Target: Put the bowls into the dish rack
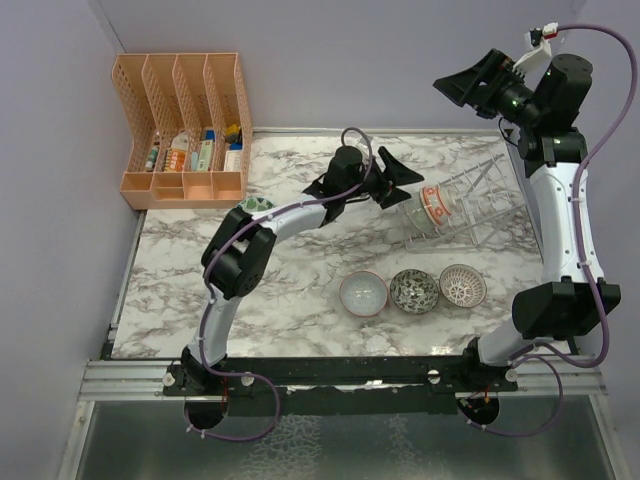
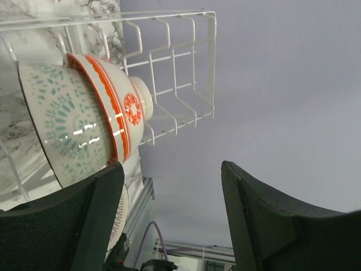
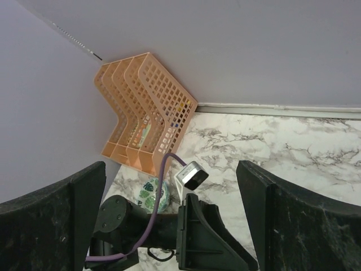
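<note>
Inside the rack (image 1: 478,205) two bowls (image 2: 73,124) stand, four bowls (image 1: 414,289) wait on the surface (image 1: 300,290); my left jaws gape empty.

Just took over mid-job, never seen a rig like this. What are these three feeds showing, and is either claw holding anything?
Two robot arms are bolted at the near edge of a marble-patterned table. The wide picture looks down from above and behind them; the other two come from wrist cameras, so the dark slabs at the bottom are each arm's own fingers. The left gripper is open and empty beside the pale ribbed dish rack, which holds a pale green patterned bowl and a red-orange banded bowl. The right gripper is raised, open and empty. On the table sit a light blue-grey bowl, a dark speckled bowl, a pink-white lattice bowl and, partly hidden by the left arm, a green-leaf bowl. An orange plastic file organizer stands back left.
</note>
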Available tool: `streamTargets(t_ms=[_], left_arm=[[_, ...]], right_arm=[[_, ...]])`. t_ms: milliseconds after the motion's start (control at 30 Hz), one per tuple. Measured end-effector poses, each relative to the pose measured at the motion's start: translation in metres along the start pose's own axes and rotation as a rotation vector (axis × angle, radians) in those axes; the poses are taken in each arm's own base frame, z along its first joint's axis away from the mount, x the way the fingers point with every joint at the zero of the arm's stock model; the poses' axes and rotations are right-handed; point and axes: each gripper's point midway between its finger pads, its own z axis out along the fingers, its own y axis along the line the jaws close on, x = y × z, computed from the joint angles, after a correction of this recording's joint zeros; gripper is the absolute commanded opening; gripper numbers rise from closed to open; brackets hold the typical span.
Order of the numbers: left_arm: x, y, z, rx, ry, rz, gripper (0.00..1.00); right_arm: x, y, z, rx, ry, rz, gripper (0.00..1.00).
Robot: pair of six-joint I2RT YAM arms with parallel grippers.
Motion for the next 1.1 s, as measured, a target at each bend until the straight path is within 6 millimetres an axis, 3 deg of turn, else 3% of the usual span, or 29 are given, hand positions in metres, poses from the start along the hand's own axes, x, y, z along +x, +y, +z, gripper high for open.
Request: streamTargets(t_ms=[200, 300, 467, 567, 667, 800, 967, 1033, 1100], left_arm=[[0.006, -0.008, -0.029, -0.035, 0.009, 0.059, 0.87], [0.007, -0.008, -0.046, -0.072, 0.013, 0.098, 0.99], [0.005, -0.01, -0.083, -0.172, 0.029, 0.218, 0.99], [0.014, -0.015, -0.107, -0.227, 0.064, 0.313, 0.99], [0.04, -0.019, -0.134, -0.275, 0.137, 0.417, 0.99], [0.096, -0.011, -0.159, -0.349, 0.295, 0.603, 0.97], [0.187, 0.018, -0.173, -0.428, 0.546, 0.845, 0.88], [0.212, 0.027, -0.177, -0.435, 0.612, 0.905, 0.84], [0.224, 0.037, -0.18, -0.452, 0.648, 0.953, 0.83]], right_arm=[[-0.001, 0.003, -0.002, -0.009, -0.004, 0.001, 1.0], [-0.001, 0.005, -0.003, -0.012, -0.005, 0.002, 0.99], [0.0, 0.008, -0.006, -0.015, -0.006, 0.005, 1.0], [0.002, 0.009, -0.009, -0.016, -0.006, 0.006, 1.0], [0.003, 0.01, -0.011, -0.016, -0.006, 0.008, 1.0], [0.005, 0.011, -0.013, -0.015, -0.005, 0.008, 1.0], [0.005, 0.012, -0.015, -0.015, -0.006, 0.008, 1.0], [0.005, 0.012, -0.015, -0.016, -0.007, 0.008, 1.0], [0.005, 0.013, -0.015, -0.016, -0.007, 0.007, 1.0]])
